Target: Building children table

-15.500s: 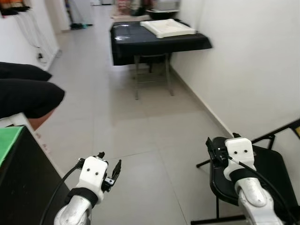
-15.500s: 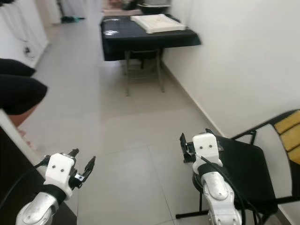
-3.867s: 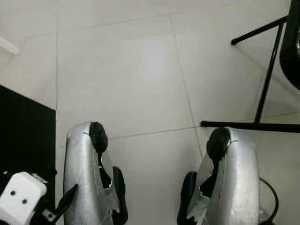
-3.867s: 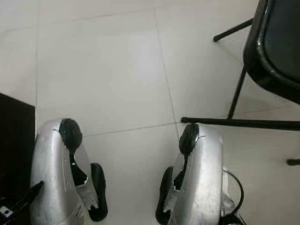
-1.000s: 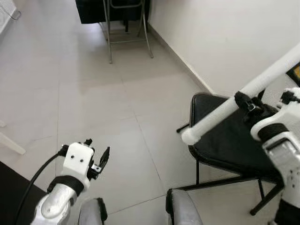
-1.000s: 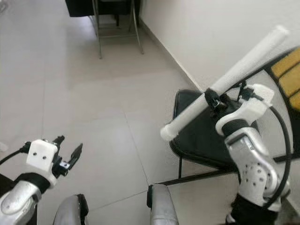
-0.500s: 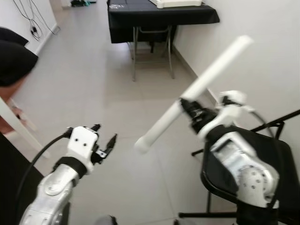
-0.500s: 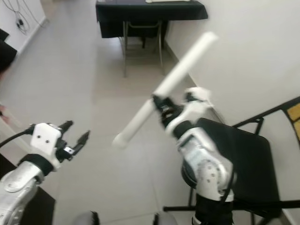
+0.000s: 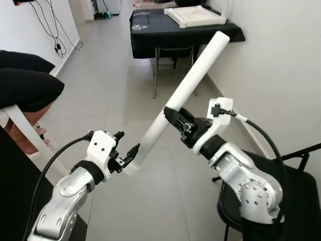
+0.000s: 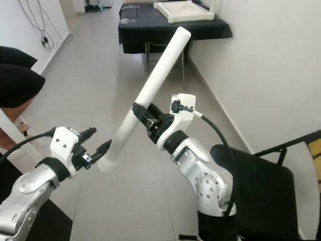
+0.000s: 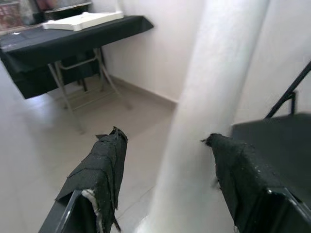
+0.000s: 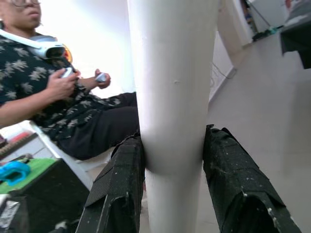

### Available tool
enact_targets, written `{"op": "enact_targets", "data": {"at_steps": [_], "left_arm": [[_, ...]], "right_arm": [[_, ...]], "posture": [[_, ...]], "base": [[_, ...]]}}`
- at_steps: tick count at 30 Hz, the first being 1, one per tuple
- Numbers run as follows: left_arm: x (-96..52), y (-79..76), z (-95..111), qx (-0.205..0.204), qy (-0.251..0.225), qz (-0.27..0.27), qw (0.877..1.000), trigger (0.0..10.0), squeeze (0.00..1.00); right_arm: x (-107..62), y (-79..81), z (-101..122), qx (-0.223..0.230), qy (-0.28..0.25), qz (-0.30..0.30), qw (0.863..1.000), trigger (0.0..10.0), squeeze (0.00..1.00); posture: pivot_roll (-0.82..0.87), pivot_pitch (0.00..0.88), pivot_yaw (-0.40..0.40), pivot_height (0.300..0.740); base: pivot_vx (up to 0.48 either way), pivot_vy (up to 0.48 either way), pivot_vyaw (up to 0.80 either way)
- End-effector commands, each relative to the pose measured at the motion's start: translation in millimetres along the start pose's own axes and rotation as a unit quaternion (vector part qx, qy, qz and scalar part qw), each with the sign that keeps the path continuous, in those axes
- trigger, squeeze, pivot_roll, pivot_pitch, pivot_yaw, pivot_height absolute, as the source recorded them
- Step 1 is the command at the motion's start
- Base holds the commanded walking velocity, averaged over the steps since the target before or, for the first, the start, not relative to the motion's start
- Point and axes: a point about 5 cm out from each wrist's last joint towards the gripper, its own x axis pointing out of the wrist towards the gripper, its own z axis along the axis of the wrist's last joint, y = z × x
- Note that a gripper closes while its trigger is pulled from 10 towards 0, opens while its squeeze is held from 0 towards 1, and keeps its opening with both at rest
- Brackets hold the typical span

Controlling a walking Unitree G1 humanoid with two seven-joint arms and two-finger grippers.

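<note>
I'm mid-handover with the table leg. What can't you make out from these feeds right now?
- Left gripper contact with the white leg: head views show its lower end at the fingertips; wrist view leaves a gap.
- Upturned white tabletop on the black table: details too small.

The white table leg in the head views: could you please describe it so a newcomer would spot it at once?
In the hallway before the black-draped table, look between the two silver arms. The right tool clamps a long white table leg slanting upward, its lower end by the open left tool. It is the only white pole held aloft.
</note>
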Motion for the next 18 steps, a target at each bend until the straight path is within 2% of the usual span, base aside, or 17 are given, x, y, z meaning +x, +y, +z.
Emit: {"op": "enact_targets", "data": {"at_steps": [1,4,9,17,18], "left_arm": [[2.1,-4.2,-9,-0.021,0.015,-0.017,1.0,10.0,0.0],[4.1,-5.8,-10,-0.03,0.015,-0.022,0.999,10.0,0.0],[11.4,-21.4,-9,-0.055,0.007,-0.08,0.995,10.0,0.0],[12.4,-16.9,-10,-0.07,0.005,-0.07,0.995,10.0,0.0],[10.9,-7.9,-12,-0.08,0.011,-0.042,0.996,10.0,0.0]], "right_arm": [[1.8,12.6,3,-0.006,-0.014,0.033,0.999,0.0,0.0],[2.4,13.8,2,-0.006,-0.013,0.036,0.999,0.0,0.0],[5.8,16.2,-2,-0.007,-0.011,0.046,0.999,0.0,0.0],[6.3,17.4,-1,-0.01,-0.012,0.055,0.998,0.0,0.0],[5.4,17.2,-2,-0.012,-0.01,0.056,0.998,0.0,0.0]], "posture": [[-0.07,0.0,0.003,0.74],[-0.07,0.0,0.004,0.74],[-0.07,0.0,0.004,0.74],[-0.07,0.0,0.004,0.74],[-0.07,0.0,0.002,0.74]], "base": [[0.0,0.0,0.0],[0.0,0.0,0.0],[0.0,0.0,0.0],[0.0,0.0,0.0],[0.0,0.0,0.0]]}}
